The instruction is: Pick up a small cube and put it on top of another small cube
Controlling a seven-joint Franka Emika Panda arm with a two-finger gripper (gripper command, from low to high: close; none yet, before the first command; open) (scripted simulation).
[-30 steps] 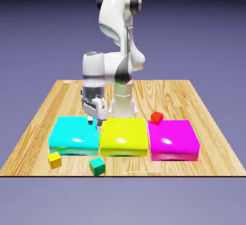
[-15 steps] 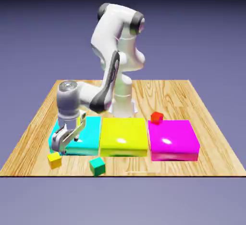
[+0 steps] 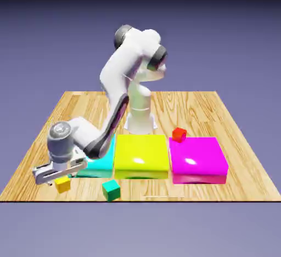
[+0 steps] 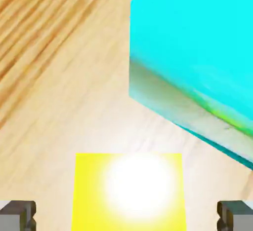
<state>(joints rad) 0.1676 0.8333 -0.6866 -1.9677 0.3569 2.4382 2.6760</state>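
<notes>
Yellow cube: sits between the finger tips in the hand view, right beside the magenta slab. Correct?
Not quite. The slab beside the yellow cube is the cyan slab, not magenta, as the hand view shows. The cube does lie between the finger tips, with gaps on both sides.

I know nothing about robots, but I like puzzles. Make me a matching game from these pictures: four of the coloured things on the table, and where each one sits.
Things:
1. yellow cube
2. red cube
3. green cube
4. yellow slab

Places:
A. between the cyan slab and the magenta slab
B. right under the tool
C. on the magenta slab's far corner
D. alone near the table's front edge

Pairs: 1-B, 2-C, 3-D, 4-A
</notes>
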